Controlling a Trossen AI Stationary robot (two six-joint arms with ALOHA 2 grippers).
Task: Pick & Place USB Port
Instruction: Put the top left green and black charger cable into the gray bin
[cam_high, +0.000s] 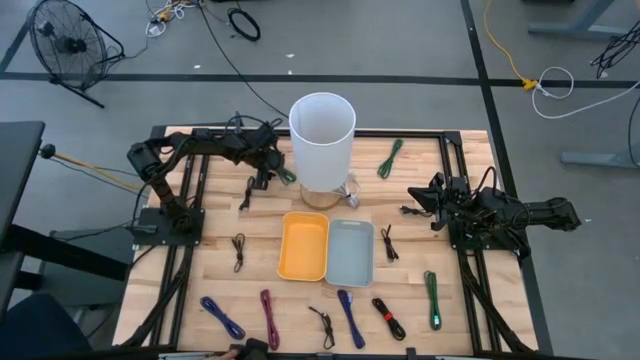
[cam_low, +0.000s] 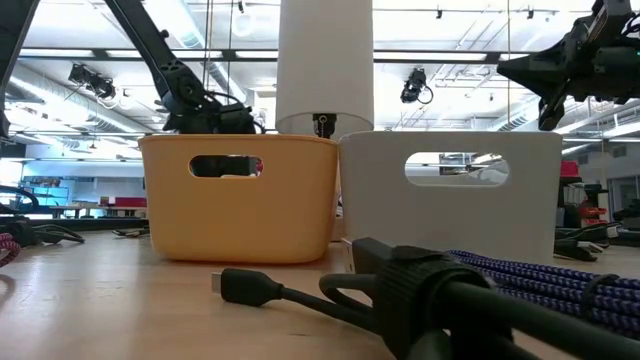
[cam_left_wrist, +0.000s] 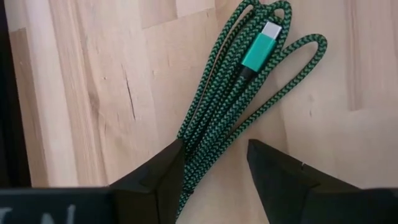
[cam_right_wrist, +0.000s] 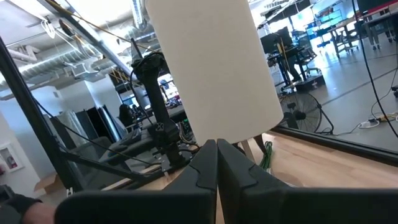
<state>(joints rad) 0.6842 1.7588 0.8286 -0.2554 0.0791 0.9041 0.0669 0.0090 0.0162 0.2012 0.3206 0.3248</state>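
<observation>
Your left pincer (cam_high: 281, 172) sits low over the far left part of the wooden desk (cam_high: 215, 270), just left of the tall white cylinder (cam_high: 322, 138), its fingers (cam_left_wrist: 155, 180) parted. In the left wrist view, a coiled green braided cable (cam_left_wrist: 239, 106) lies flat on the planks with its loops running between the two dark fingertips; its green USB plug (cam_left_wrist: 260, 45) points away from the pincer, and the cable is not yet clamped. From above, only a short green stretch of that cable (cam_high: 288, 176) shows beside the fingertips.

Your right pincer (cam_high: 413, 198) hangs above the right side of the desk, aimed toward the white cylinder, and its fingers (cam_right_wrist: 205, 165) are pressed together with nothing between them.

At the desk's centre, an orange bin (cam_high: 304, 245) and a grey bin (cam_high: 350, 252) stand side by side, touching, just in front of the cylinder. Other cables lie scattered about: a second green cable (cam_high: 390, 158) to the right of the cylinder, a third green one (cam_high: 432, 299) near the right edge, a blue cable (cam_high: 222, 317) and a magenta cable (cam_high: 270, 318) along the near edge, and a black cable (cam_high: 239, 250) left of the orange bin.
</observation>
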